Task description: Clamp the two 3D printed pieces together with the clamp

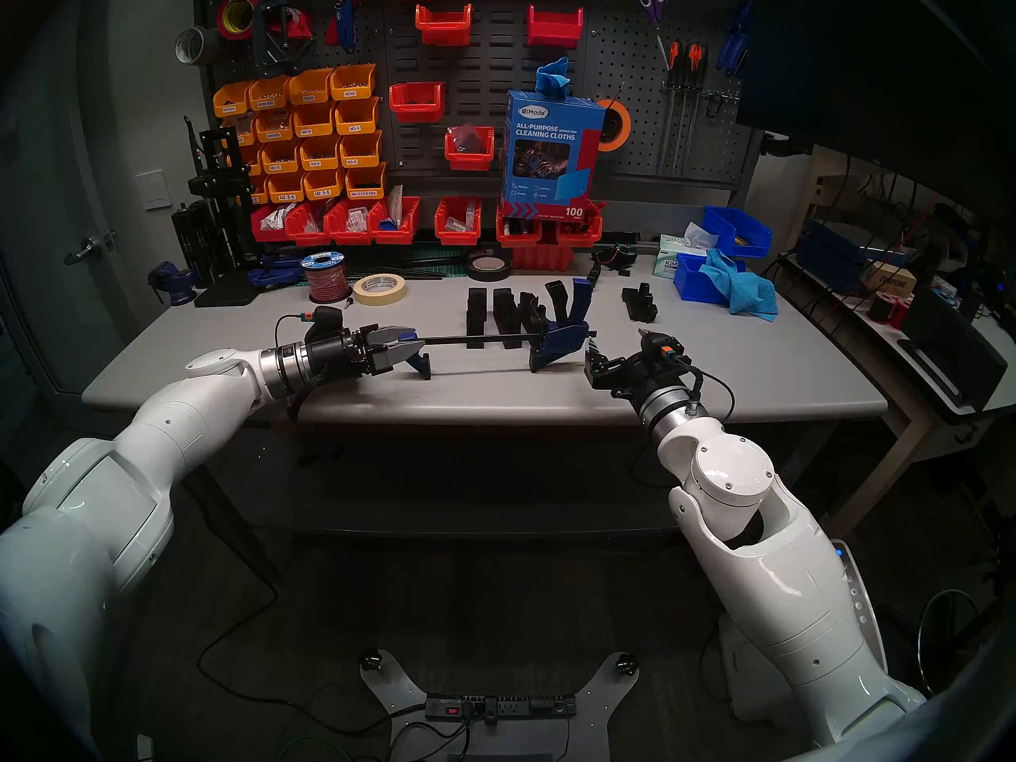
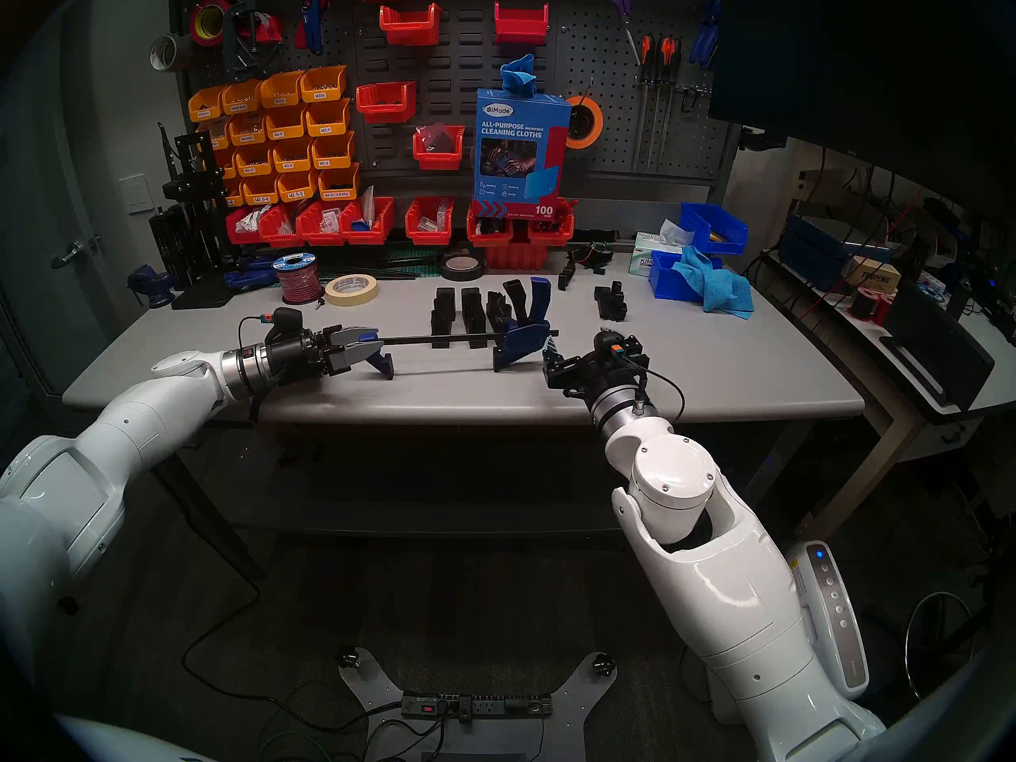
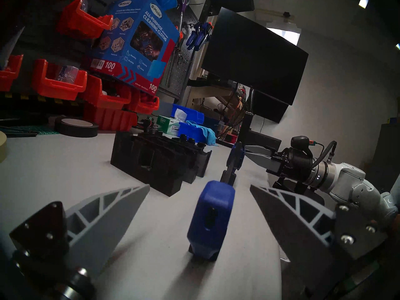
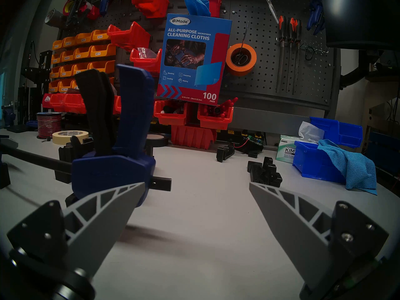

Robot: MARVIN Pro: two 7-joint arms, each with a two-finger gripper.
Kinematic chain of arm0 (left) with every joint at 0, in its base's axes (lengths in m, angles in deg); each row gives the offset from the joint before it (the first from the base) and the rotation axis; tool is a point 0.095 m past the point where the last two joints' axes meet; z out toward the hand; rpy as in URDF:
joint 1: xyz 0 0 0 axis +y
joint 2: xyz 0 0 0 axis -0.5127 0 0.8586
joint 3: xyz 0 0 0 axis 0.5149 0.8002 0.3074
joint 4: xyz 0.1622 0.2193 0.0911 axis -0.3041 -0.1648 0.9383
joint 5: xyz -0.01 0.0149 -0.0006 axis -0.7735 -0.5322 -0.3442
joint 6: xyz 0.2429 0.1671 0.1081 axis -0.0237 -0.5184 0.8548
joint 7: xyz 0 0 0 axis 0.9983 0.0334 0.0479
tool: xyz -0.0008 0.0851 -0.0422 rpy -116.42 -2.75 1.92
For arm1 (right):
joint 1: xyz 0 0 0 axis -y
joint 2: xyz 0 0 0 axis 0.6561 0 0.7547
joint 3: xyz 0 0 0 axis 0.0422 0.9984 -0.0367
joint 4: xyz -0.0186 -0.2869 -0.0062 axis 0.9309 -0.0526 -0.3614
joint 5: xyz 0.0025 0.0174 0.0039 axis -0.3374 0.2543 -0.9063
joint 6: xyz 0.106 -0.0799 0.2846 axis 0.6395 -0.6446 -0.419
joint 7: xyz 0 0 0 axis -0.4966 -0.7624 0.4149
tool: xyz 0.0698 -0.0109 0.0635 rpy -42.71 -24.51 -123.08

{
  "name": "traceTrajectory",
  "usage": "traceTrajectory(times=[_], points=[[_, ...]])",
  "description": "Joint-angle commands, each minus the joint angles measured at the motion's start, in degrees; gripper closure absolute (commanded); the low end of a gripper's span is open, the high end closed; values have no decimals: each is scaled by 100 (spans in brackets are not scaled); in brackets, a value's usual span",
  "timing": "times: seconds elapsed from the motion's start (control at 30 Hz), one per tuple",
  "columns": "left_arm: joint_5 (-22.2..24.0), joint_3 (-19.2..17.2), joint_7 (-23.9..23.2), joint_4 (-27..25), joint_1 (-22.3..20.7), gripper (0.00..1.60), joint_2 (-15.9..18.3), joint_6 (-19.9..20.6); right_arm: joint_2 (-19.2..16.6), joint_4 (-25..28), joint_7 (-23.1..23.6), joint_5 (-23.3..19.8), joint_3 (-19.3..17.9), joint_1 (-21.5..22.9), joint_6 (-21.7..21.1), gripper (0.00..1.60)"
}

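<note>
The clamp (image 1: 478, 337) lies across the middle of the grey table (image 1: 714, 370), its thin black bar running left to right. Its trigger handle (image 4: 129, 111) stands up at the right end. My left gripper (image 1: 418, 341) is open around the bar's blue left end (image 3: 211, 217), and neither finger touches it. My right gripper (image 1: 614, 340) is open and empty just right of the blue sliding jaw (image 4: 112, 174). Black 3D printed pieces (image 1: 477, 318) (image 1: 504, 318) stand upright in a row just behind the bar, apart from both blue jaws.
A low black stepped part (image 1: 640, 303) sits at the back right. Blue bins with a blue cloth (image 1: 747, 293) and a tissue box (image 1: 668, 258) are farther right. Tape rolls (image 1: 380, 289), a wire spool (image 1: 326, 277) and red bins (image 1: 456, 222) line the back.
</note>
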Motion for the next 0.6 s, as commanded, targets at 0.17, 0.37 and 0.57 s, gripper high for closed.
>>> traceTrajectory(times=[0.17,0.37,0.57], points=[[2,58,-445,352,-374,0,-159,247,0,75,3,0,-5,14,5,0],[-10,111,-445,416,-403,0,-148,258,0,75,3,0,-5,14,5,0],[-45,206,-445,506,-457,0,-99,270,0,75,3,0,-5,14,5,0]])
